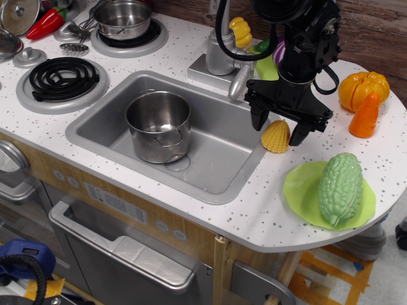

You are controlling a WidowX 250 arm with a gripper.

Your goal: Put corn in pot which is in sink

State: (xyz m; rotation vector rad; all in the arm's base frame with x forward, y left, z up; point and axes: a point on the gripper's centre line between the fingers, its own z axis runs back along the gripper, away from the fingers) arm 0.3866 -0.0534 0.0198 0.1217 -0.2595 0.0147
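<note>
The corn (276, 136), a small yellow ribbed half-cob, lies on the white counter just right of the sink (216, 162). The tall shiny steel pot (158, 126) stands in the left part of the sink, empty. My black gripper (278, 130) is open, its two fingers straddling the corn from above, one on its left and one on its right. The fingertips are below the height of the corn's top. I cannot tell whether they touch it.
A silver tap (222, 51) stands behind the sink, close to my arm. An orange pumpkin (362, 89) and orange carrot (365, 117) lie at the right. A green gourd (340, 187) sits on a green plate. A shallower steel pan (123, 19) sits on the far burner.
</note>
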